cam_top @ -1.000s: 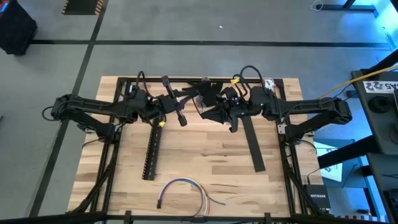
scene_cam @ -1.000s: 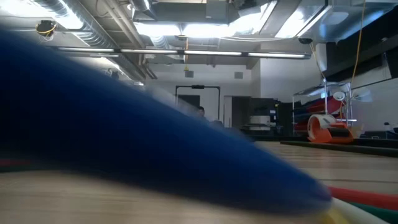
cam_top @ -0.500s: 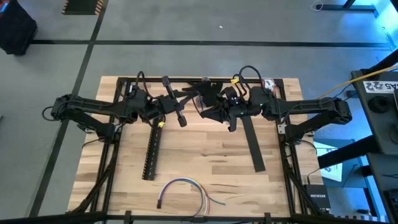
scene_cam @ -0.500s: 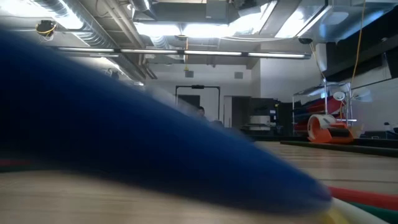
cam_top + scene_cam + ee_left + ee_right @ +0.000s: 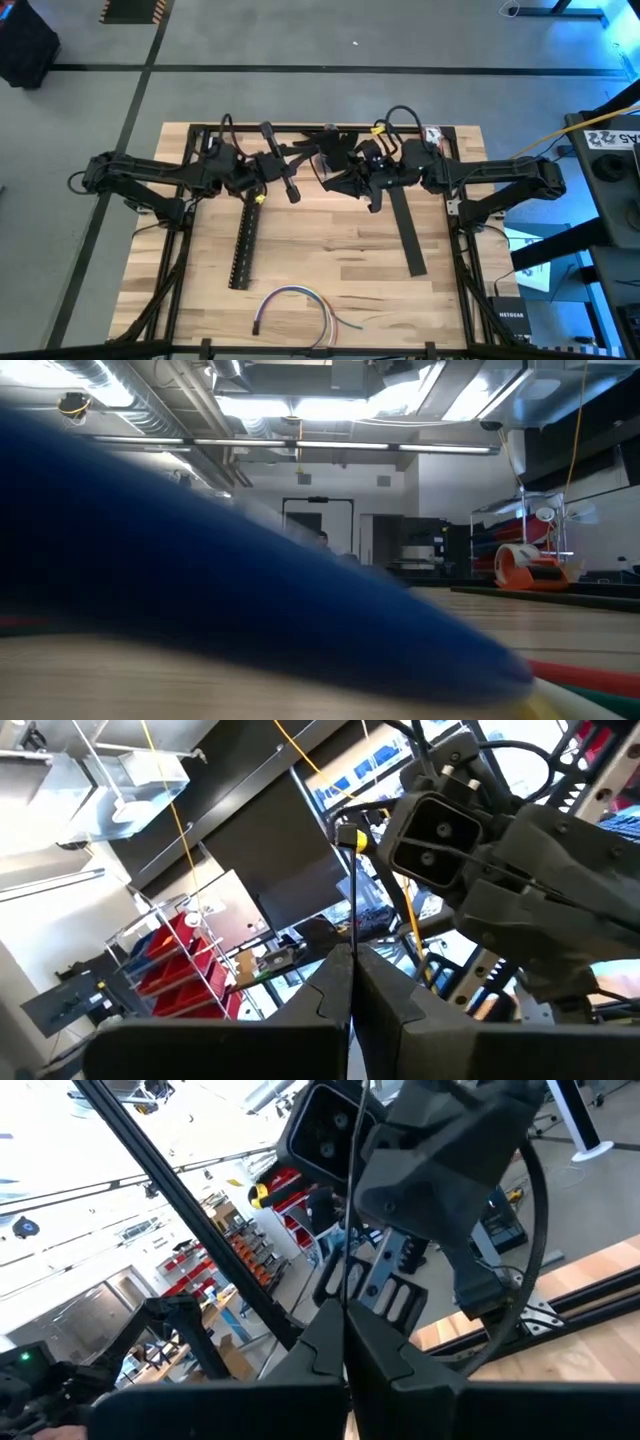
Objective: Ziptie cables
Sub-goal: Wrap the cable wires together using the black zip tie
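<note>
Both arms meet above the table's far part, grippers facing each other. My left gripper (image 5: pixel 292 178) (image 5: pixel 352 955) and my right gripper (image 5: pixel 328 168) (image 5: pixel 345 1308) are both shut on a thin curved dark strip (image 5: pixel 354 890) (image 5: pixel 350 1230) that spans the short gap between them. The cables (image 5: pixel 295 305), a curved bundle of white, blue-purple and dark wires, lie flat near the table's near edge, far from both grippers. In the low view a blurred blue shape (image 5: pixel 200 560), right at the lens, hides part of the table. My left gripper pinches the thin dark strip (image 5: pixel 353 935) between its two fingertips, fingers lying along it. The strip curves on from the fingertips toward the right arm, lifted clear of the table. My right gripper pinches the same strip (image 5: pixel 347 1285) between its fingertips from the opposite side, also along its length. The strip curves toward the left arm, held above the table.
A long black slotted channel (image 5: pixel 243 240) lies lengthwise on the table's left half, below the left gripper. A flat black bar (image 5: pixel 405 230) lies on the right half. Bare wood (image 5: pixel 330 250) shows between them. Metal frame rails run along the table's edges.
</note>
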`<state>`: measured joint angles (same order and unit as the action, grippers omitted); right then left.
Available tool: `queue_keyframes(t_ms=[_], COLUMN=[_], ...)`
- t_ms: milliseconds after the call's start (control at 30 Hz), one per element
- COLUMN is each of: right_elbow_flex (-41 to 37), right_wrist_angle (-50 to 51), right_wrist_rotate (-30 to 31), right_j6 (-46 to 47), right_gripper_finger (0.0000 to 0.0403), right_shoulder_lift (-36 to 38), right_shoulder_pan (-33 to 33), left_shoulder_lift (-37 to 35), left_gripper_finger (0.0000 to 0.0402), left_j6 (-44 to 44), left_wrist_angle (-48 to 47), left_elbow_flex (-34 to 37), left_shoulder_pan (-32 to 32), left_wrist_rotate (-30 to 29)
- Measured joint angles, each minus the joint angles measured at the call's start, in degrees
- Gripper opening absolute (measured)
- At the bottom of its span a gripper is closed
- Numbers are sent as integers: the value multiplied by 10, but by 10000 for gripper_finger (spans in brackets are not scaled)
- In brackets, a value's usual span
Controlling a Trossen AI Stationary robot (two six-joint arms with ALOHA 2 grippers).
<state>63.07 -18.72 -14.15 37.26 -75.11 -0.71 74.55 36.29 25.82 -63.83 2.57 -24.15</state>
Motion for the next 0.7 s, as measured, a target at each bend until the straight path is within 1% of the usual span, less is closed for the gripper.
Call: queue_keyframes(t_ms=[700], right_elbow_flex=[0], right_wrist_angle=[7], right_wrist_rotate=[6], right_j6=[0], right_gripper_finger=[0], right_shoulder_lift=[0], right_shoulder_pan=[0], left_shoulder_lift=[1], left_gripper_finger=[0], left_j6=[6], left_wrist_angle=[3], left_elbow_flex=[0], left_shoulder_pan=[6], left_wrist_rotate=[0])
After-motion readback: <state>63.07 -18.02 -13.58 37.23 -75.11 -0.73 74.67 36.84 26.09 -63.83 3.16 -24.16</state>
